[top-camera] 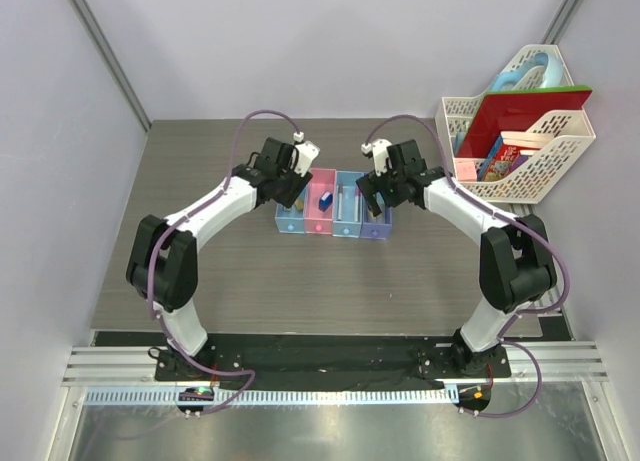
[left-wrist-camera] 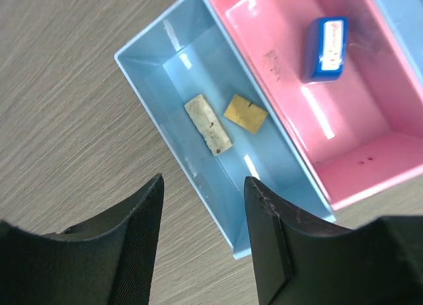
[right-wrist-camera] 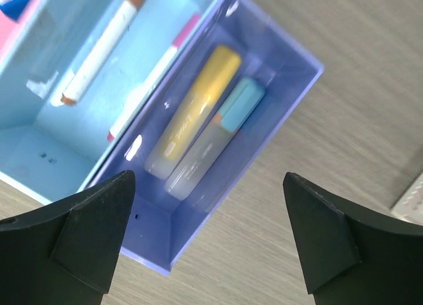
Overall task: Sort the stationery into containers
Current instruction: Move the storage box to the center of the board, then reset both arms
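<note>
Top view first: the left gripper (top-camera: 291, 181) hangs over the left end of the row of four joined translucent rectangular bins (top-camera: 347, 231) in the middle of the grey wood-grain table (top-camera: 200, 181). The right gripper (top-camera: 383, 186) hangs over the row's right end. At the far right corner stand the white lattice plastic baskets (top-camera: 560, 151), with a red folder (top-camera: 520, 111) leaning inside.

Over to the left wrist, looking down. The two black fingers (left-wrist-camera: 132, 252) stand partly apart with nothing between them, poised above the near end of the left-hand light blue bin (left-wrist-camera: 178, 60). Inside it lie a beige rectangular eraser (left-wrist-camera: 208, 124) and a smaller tan square eraser (left-wrist-camera: 245, 113), just beside each other. Next door on the right, in the pink bin (left-wrist-camera: 370, 120), sits the tiny blue cube (left-wrist-camera: 324, 48), on its own near the middle.

Now the right wrist: jaws spread wide and empty, one black finger (right-wrist-camera: 86, 239) at each lower corner of the view. Below is the purple bin (right-wrist-camera: 277, 73), with the yellow highlighter (right-wrist-camera: 198, 110) and the blue-capped marker (right-wrist-camera: 218, 139) lying side by side and touching. To its left, in the second light blue bin (right-wrist-camera: 39, 120), lie two thin white pens (right-wrist-camera: 106, 47), roughly parallel, one against the wall shared with the purple bin.
</note>
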{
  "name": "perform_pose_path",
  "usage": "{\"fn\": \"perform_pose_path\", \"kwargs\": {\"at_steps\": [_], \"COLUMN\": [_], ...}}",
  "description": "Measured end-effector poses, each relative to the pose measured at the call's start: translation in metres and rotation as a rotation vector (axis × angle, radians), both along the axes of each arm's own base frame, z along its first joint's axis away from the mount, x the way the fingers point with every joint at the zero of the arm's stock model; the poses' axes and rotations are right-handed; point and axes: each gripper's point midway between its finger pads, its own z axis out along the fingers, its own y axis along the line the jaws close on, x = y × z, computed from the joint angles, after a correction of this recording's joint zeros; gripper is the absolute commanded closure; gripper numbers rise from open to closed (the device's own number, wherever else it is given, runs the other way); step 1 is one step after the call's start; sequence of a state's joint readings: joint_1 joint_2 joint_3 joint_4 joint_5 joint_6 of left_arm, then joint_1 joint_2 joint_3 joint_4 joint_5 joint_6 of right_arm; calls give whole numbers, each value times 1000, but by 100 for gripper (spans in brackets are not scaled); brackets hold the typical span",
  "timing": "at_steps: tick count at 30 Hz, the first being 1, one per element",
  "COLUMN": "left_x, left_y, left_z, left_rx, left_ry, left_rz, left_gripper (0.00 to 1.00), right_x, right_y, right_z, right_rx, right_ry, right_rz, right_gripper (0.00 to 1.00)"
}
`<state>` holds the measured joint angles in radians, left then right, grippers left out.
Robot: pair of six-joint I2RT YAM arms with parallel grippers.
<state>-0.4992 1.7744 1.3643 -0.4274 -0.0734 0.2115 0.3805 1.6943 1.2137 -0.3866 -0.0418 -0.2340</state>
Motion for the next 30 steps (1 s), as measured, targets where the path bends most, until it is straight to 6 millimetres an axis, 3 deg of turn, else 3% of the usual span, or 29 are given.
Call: {"fn": "perform_pose_path", "kwargs": {"at_steps": [6, 7, 9, 10, 12, 17, 20, 23, 25, 30], "left_x": [-10, -13, -20, -25, -34, -61, -72, -86, -95, -121], "left_y": [-7, -6, -3, 0, 6, 34, 63, 105, 123, 137], "left_z": [15, 19, 31, 41, 69, 153, 182, 189, 187, 169], "left_rx": [-39, -44, -61, -75, -108, -214, -256, -280, -291, -345], "left_ry": [-5, -6, -15, -29, -82, -281, -368, -414, -426, -415], "left_rz": [-6, -4, 4, 8, 11, 46, 94, 176, 212, 234], "left_gripper": [46, 42, 24, 10, 0, 0, 0, 0, 0, 0], "right_x": [11, 11, 8, 5, -4, -30, -51, -73, -87, -116], "right_y": [1, 1, 0, -2, -5, -20, -36, -54, -59, -59], "right_z": [34, 41, 55, 63, 84, 139, 163, 182, 188, 188], "right_rx": [12, 15, 20, 24, 36, 66, 90, 114, 138, 208], "right_ry": [-74, -86, -106, -118, -149, -257, -308, -354, -371, -385], "right_rz": [-4, -3, 1, 3, 11, 17, 5, -24, -37, -35], "right_gripper": [0, 0, 0, 0, 0, 0, 0, 0, 0, 0]}}
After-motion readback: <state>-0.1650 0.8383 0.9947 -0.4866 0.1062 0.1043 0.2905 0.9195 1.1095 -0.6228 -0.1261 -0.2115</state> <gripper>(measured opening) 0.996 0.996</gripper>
